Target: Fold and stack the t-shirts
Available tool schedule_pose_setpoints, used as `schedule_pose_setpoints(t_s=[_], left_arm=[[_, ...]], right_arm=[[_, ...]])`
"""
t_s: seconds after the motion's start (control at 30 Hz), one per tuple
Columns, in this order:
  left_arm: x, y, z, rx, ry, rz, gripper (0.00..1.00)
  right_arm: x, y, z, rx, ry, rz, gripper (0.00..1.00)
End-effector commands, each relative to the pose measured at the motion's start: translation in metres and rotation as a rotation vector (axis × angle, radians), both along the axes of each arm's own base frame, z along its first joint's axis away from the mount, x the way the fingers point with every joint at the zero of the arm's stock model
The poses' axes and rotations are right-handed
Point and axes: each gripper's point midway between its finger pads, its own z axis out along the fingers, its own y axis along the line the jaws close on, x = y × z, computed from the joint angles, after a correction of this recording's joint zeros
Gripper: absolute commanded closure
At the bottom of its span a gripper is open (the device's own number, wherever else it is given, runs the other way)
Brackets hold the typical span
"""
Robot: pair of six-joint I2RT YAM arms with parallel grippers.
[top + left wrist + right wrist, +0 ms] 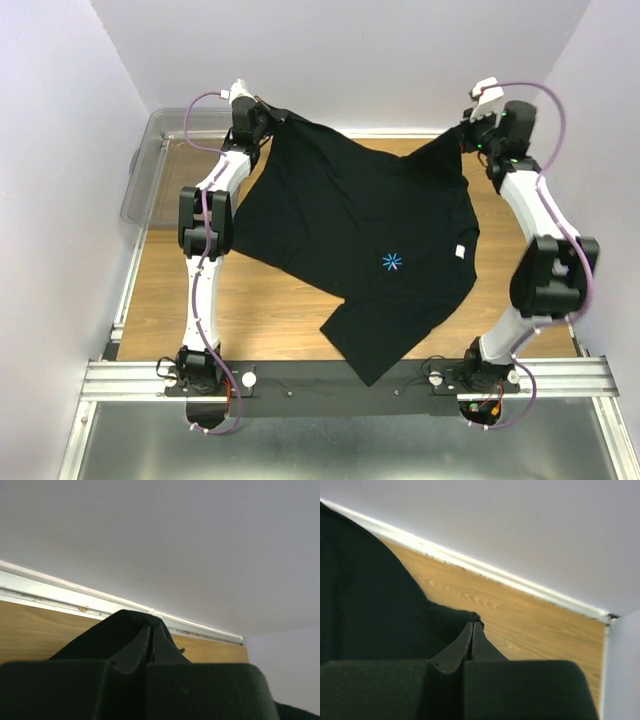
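Note:
A single black t-shirt (350, 215) is stretched between my two grippers above the far half of the table, its lower end trailing down to the near rail. It carries a small blue star print (392, 262) and a white tag (461, 251). My left gripper (266, 117) is shut on the far-left corner of the cloth. In the left wrist view that cloth (95, 640) is draped over the closed left gripper (151, 626). My right gripper (466, 135) is shut on the far-right corner. The right wrist view shows the shirt (365, 605) bunched at the closed right gripper (472, 625).
A clear plastic bin (148, 165) stands on the table's far-left corner. The wooden table top (165, 300) shows on both sides of the shirt. White walls close in at the back and sides. A metal rail (120, 378) runs along the near edge by the arm bases.

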Motion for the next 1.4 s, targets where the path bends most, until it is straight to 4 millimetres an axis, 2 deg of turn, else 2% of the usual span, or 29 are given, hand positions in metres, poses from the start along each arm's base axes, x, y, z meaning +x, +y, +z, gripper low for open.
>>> schedule_pose_setpoints(t_s=[0.0, 0.07, 0.1, 0.13, 0.17, 0.2, 0.23, 0.27, 0.3, 0.37, 0.4, 0.47, 0.5, 0.63, 0.73, 0.83, 0.93, 0.97, 1.0, 1.03, 1.07, 1.1, 1.13, 1.17, 1.2, 1.27, 1.3, 1.33, 1.37], left_arm=[[-0.044, -0.036, 0.106, -0.052, -0.237, -0.234, 1.00], [-0.070, -0.046, 0.136, -0.056, -0.299, -0.304, 1.00], [-0.096, -0.053, 0.169, -0.059, -0.366, -0.329, 1.00], [-0.111, -0.057, 0.185, -0.056, -0.398, -0.352, 1.00], [-0.127, -0.061, 0.203, -0.059, -0.434, -0.368, 1.00], [-0.159, -0.065, 0.239, -0.061, -0.505, -0.390, 1.00], [-0.178, -0.068, 0.257, -0.063, -0.541, -0.404, 1.00], [-0.196, -0.069, 0.274, -0.062, -0.579, -0.408, 1.00], [-0.231, -0.066, 0.306, -0.063, -0.646, -0.409, 1.00], [-0.272, -0.068, 0.338, -0.072, -0.719, -0.403, 1.00], [-0.310, -0.061, 0.366, -0.078, -0.787, -0.395, 1.00], [-0.346, -0.054, 0.391, -0.101, -0.848, -0.361, 1.00], [-0.379, -0.042, 0.412, -0.101, -0.907, -0.336, 1.00], [-0.426, -0.011, 0.443, -0.122, -0.959, -0.221, 1.00], [-0.417, 0.004, 0.442, -0.103, -0.906, -0.122, 1.00], [-0.382, -0.005, 0.419, -0.072, -0.821, -0.120, 1.00], [-0.333, -0.016, 0.377, -0.039, -0.711, -0.142, 1.00], [-0.318, -0.017, 0.365, -0.030, -0.681, -0.139, 1.00], [-0.303, -0.018, 0.350, -0.019, -0.647, -0.136, 1.00], [-0.270, -0.015, 0.319, 0.007, -0.578, -0.112, 1.00], [-0.252, -0.014, 0.301, 0.019, -0.537, -0.101, 1.00], [-0.219, -0.016, 0.264, 0.037, -0.457, -0.093, 1.00], [-0.200, -0.015, 0.243, 0.053, -0.412, -0.085, 1.00], [-0.181, -0.010, 0.233, 0.064, -0.375, -0.066, 1.00], [-0.147, -0.015, 0.180, 0.089, -0.275, -0.068, 1.00], [-0.103, -0.021, 0.121, 0.105, -0.160, -0.073, 1.00], [-0.103, -0.021, 0.121, 0.107, -0.160, -0.075, 1.00], [-0.080, -0.026, 0.089, 0.109, -0.099, -0.078, 1.00], [-0.070, -0.028, 0.075, 0.111, -0.074, -0.079, 1.00]], right_arm=[[-0.090, 0.015, 0.179, -0.001, -0.309, 0.036, 0.99], [-0.127, 0.020, 0.233, -0.006, -0.394, 0.054, 1.00], [-0.144, 0.022, 0.257, -0.008, -0.427, 0.060, 0.99], [-0.166, 0.023, 0.272, -0.009, -0.422, 0.060, 0.99], [-0.198, 0.025, 0.326, -0.019, -0.535, 0.060, 0.99], [-0.214, 0.024, 0.345, -0.013, -0.567, 0.048, 0.99], [-0.235, 0.024, 0.369, -0.015, -0.616, 0.041, 0.99], [-0.273, 0.025, 0.402, -0.012, -0.692, 0.031, 0.99], [-0.295, 0.021, 0.423, -0.013, -0.750, 0.004, 0.99], [-0.331, 0.018, 0.445, -0.016, -0.810, -0.030, 0.99], [-0.364, 0.012, 0.466, -0.017, -0.893, -0.073, 0.99], [-0.386, 0.005, 0.476, -0.027, -0.943, -0.124, 0.99], [-0.399, -0.001, 0.480, -0.039, -0.967, -0.167, 0.99], [-0.421, -0.017, 0.489, -0.057, -1.016, -0.267, 0.99], [-0.430, -0.026, 0.496, -0.070, -1.049, -0.322, 0.99], [-0.418, -0.031, 0.496, -0.085, -1.038, -0.349, 0.99], [-0.371, -0.038, 0.479, -0.104, -0.956, -0.362, 0.99], [-0.355, -0.040, 0.472, -0.114, -0.930, -0.366, 0.99], [-0.311, -0.043, 0.439, -0.129, -0.825, -0.362, 0.99], [-0.294, -0.043, 0.433, -0.131, -0.831, -0.353, 0.99], [-0.274, -0.043, 0.418, -0.133, -0.803, -0.346, 1.00], [-0.223, -0.046, 0.368, -0.146, -0.677, -0.333, 0.99], [-0.201, -0.048, 0.354, -0.149, -0.662, -0.336, 0.99], [-0.161, -0.054, 0.317, -0.158, -0.578, -0.347, 0.99], [-0.136, -0.058, 0.290, -0.164, -0.527, -0.357, 0.99], [-0.072, -0.068, 0.204, -0.193, -0.376, -0.366, 1.00], [-0.070, -0.070, 0.197, -0.200, -0.373, -0.369, 0.99], [-0.042, -0.079, 0.149, -0.219, -0.289, -0.396, 0.99], [-0.030, -0.084, 0.124, -0.231, -0.245, -0.406, 0.99]])
